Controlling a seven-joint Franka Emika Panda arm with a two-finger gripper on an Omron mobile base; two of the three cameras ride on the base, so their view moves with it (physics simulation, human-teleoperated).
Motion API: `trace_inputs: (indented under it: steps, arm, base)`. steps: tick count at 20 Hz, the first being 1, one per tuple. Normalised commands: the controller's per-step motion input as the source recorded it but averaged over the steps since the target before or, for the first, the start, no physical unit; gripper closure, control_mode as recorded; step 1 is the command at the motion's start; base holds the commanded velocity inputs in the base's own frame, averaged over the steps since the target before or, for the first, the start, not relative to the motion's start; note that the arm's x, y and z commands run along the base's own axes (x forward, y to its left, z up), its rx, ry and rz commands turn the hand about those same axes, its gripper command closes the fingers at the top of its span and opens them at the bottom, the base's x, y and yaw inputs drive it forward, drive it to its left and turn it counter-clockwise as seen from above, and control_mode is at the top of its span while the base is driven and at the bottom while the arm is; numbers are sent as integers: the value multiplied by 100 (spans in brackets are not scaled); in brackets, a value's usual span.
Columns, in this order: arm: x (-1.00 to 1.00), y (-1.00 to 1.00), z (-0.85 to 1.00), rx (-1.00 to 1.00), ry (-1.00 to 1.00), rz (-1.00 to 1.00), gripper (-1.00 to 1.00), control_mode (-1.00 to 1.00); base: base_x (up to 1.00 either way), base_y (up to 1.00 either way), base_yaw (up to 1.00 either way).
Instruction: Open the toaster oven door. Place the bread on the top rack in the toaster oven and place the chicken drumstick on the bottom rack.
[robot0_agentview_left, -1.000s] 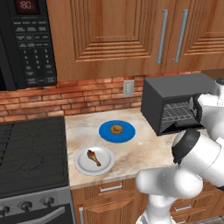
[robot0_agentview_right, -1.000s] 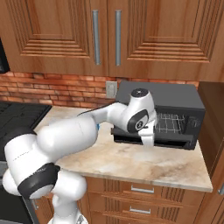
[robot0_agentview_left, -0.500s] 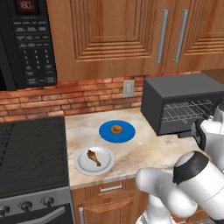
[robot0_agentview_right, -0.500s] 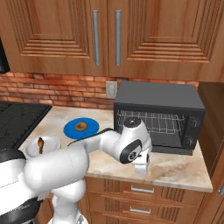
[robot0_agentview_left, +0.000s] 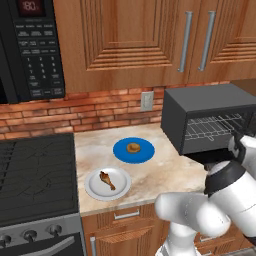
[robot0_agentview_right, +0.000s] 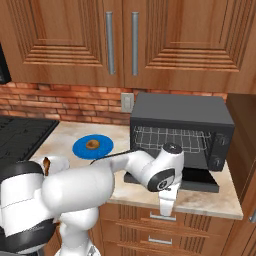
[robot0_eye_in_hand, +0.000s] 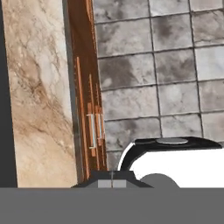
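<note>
The toaster oven (robot0_agentview_right: 182, 112) stands at the counter's right end, its silver racks (robot0_agentview_left: 212, 127) showing. Its door (robot0_agentview_right: 200, 181) lies folded down flat in front of it. The bread (robot0_agentview_left: 133, 147) rests on a blue plate (robot0_agentview_left: 120, 152) mid-counter, also seen as the bread (robot0_agentview_right: 92, 145). Nearer the front, the chicken drumstick (robot0_agentview_left: 106, 179) lies on a white plate (robot0_agentview_left: 95, 190). My gripper (robot0_agentview_right: 165, 212) hangs pointing down, just past the counter's front edge and in front of the door. It is shut with nothing in it. In the hand view its fingertips (robot0_eye_in_hand: 111, 184) sit together.
A black microwave (robot0_agentview_left: 30, 50) hangs at the upper left over a dark stove (robot0_agentview_left: 35, 175). Wooden wall cabinets (robot0_agentview_right: 120, 40) sit above the counter and drawers (robot0_eye_in_hand: 92, 131) below it. My own arm (robot0_agentview_right: 100, 180) stretches across the counter's front.
My hand has come away from the oven's front and swung down past the counter edge. The door, partly lowered before, now lies flat.
</note>
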Motion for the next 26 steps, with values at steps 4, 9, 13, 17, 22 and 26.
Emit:
trace_inputs:
  steps: [4, 9, 13, 17, 22, 26]
  arm:
    - [-3, -2, 46, 18, 17, 0, 100, -100]
    - [-1, 11, 61, 1, -1, 0, 100, -100]
    - [20, 12, 37, 0, -19, 1, 100, -100]
    - [49, 25, -11, -5, -24, 0, 100, -100]
    - [50, 26, -51, -13, -25, 2, 100, -100]
    - [52, 9, -59, -20, -4, 7, 100, -100]
  base:
    - [0, 0, 0]
    - [0, 0, 0]
    - [0, 0, 0]
    - [0, 0, 0]
    - [0, 0, 0]
    - [0, 0, 0]
